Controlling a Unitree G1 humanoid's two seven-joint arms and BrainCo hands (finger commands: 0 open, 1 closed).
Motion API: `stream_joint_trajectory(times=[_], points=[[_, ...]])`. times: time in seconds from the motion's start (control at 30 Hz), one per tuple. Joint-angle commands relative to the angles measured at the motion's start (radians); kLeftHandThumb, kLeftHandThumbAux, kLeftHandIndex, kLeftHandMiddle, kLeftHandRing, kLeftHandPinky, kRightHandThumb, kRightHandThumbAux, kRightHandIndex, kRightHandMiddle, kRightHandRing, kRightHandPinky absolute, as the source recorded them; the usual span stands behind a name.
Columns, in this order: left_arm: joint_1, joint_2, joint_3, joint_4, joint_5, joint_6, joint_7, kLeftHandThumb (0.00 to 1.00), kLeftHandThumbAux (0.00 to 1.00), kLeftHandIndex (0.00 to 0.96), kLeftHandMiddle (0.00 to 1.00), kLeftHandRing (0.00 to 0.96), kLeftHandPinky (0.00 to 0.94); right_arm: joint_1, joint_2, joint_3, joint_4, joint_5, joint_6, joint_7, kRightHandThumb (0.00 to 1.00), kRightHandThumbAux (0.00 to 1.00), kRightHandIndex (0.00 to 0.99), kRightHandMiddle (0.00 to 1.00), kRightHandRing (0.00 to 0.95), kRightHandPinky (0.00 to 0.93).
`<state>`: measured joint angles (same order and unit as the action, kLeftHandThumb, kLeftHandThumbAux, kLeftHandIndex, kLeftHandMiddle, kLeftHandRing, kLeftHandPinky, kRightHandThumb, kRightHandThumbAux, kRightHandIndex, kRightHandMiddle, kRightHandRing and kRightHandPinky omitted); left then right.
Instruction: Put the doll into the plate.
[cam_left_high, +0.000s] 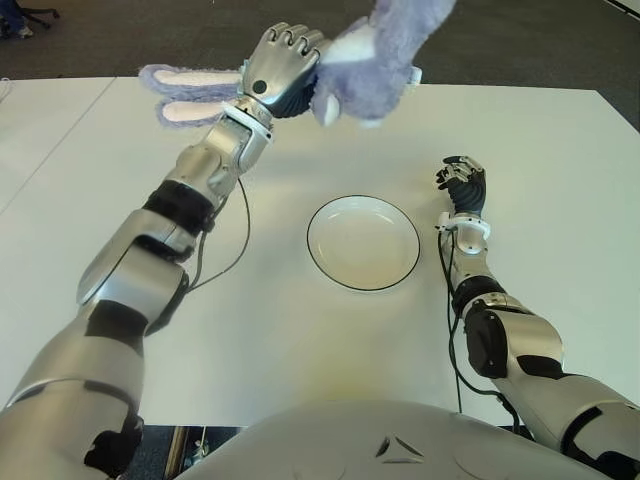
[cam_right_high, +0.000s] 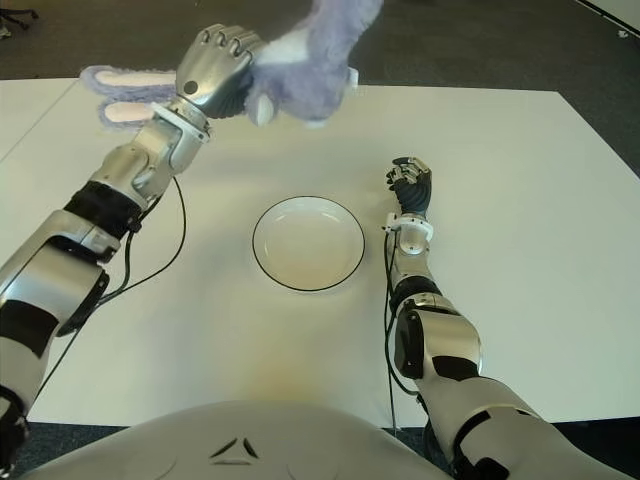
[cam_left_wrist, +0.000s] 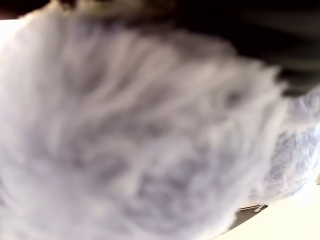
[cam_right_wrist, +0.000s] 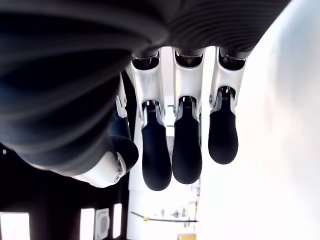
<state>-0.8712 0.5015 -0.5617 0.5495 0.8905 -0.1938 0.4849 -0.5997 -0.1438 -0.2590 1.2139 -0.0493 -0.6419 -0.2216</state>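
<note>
A fluffy lilac rabbit doll (cam_left_high: 375, 55) with long pink-lined ears (cam_left_high: 185, 90) hangs in the air above the far part of the table. My left hand (cam_left_high: 283, 68) is shut on it, raised well above the surface, behind and to the left of the plate. The doll's fur (cam_left_wrist: 150, 130) fills the left wrist view. A white plate (cam_left_high: 330, 215) with a thin dark rim lies empty at the table's middle. My right hand (cam_left_high: 462, 186) shows just to the right of the plate, fingers (cam_right_wrist: 186, 145) relaxed and holding nothing.
The white table (cam_left_high: 540, 150) spreads around the plate. A second white table (cam_left_high: 40, 120) adjoins on the left. A black cable (cam_left_high: 235, 245) hangs from my left forearm toward the table. Dark floor lies beyond the far edge.
</note>
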Motion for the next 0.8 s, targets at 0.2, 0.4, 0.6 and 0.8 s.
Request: stream_joint_trajectory(times=[0.2, 0.4, 0.6, 0.8], points=[[0.197, 0.078, 0.013, -0.36, 0.099, 0.019, -0.128, 0.851, 0.668, 0.396, 0.54, 0.79, 0.803, 0.231, 0.074, 0.015, 0.139, -0.016, 0.082, 0.014, 0.689, 0.726, 0.427, 0.61, 0.617, 0.562], [0.254, 0.103, 0.023, -0.468, 0.114, 0.001, -0.194, 0.851, 0.667, 0.398, 0.542, 0.788, 0.811, 0.233, 0.076, 0.014, 0.139, -0.015, 0.078, 0.015, 0.687, 0.726, 0.426, 0.6, 0.61, 0.569], [0.288, 0.105, 0.015, -0.503, 0.109, -0.038, -0.222, 0.852, 0.666, 0.398, 0.542, 0.789, 0.815, 0.234, 0.079, 0.015, 0.139, -0.016, 0.076, 0.013, 0.687, 0.726, 0.426, 0.604, 0.614, 0.576], [0.358, 0.088, -0.01, -0.508, 0.11, -0.069, -0.217, 0.851, 0.667, 0.398, 0.542, 0.788, 0.809, 0.235, 0.085, 0.021, 0.138, -0.021, 0.077, 0.006, 0.69, 0.726, 0.427, 0.606, 0.617, 0.573]])
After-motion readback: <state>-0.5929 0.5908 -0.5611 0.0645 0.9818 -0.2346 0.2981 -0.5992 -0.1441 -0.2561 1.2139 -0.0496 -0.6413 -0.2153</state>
